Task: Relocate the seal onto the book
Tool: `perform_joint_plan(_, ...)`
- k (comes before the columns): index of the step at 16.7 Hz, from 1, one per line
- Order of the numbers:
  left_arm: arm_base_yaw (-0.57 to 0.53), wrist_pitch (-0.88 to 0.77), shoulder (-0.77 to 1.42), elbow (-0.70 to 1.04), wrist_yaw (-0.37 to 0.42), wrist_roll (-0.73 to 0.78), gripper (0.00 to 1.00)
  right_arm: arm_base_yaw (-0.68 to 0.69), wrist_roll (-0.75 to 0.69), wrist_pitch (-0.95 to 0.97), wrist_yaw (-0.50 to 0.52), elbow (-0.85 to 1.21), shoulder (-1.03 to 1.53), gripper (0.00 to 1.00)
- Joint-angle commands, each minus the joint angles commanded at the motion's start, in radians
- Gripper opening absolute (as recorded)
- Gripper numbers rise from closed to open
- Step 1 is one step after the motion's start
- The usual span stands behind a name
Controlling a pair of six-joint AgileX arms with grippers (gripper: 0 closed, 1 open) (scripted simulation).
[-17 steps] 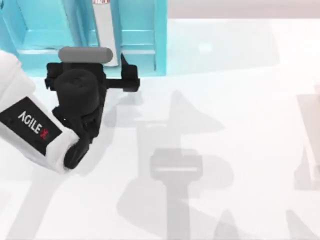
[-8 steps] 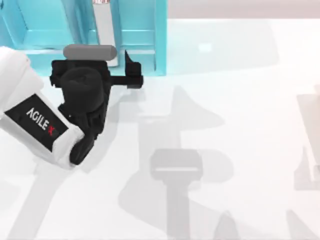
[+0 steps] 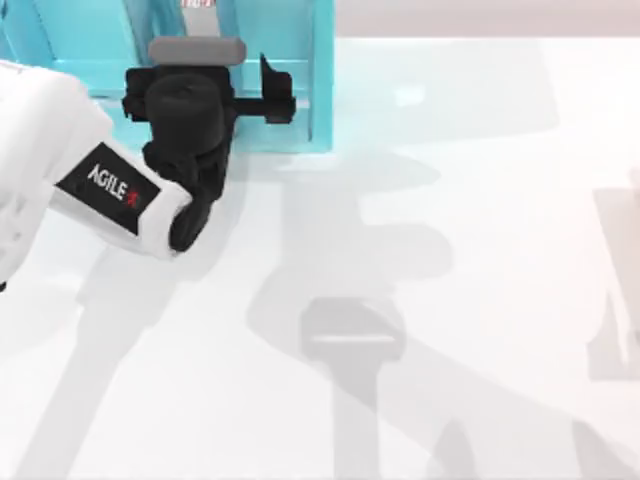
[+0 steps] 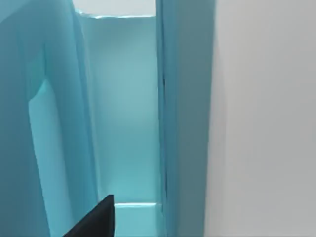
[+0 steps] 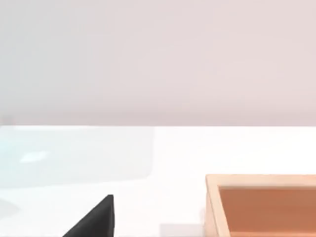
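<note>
— What is the surface looking like?

— A white desk (image 3: 480,250) is carrying soft grey shadows, and a teal shelf unit (image 3: 320,90) is standing at its far left edge. In the right wrist view, an orange-brown wooden tray (image 5: 261,205) is sitting on the desk against a pale wall.

— And the fingers?

— The left gripper (image 3: 262,95) is hovering at the shelf unit's open compartments — whether it is released or clenched, I cannot tell. I cannot make out the seal or the book.
</note>
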Motion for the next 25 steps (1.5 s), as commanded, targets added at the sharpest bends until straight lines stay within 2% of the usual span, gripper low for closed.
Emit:
perform_joint_plan(6, 0.012, -0.029, 0.028, 0.054, 0.012, 0.0, 1.0, 0.0, 0.0, 0.0, 0.0, 0.0, 0.0, 1.0)
perform_joint_plan(19, 0.012, -0.029, 0.028, 0.054, 0.012, 0.0, 0.02, 0.0, 0.0, 0.0, 0.0, 0.0, 0.0, 1.0)
perform_joint_plan(25, 0.012, -0.029, 0.028, 0.054, 0.012, 0.0, 0.0, 0.0, 0.0, 0.0, 0.0, 0.0, 0.0, 1.0)
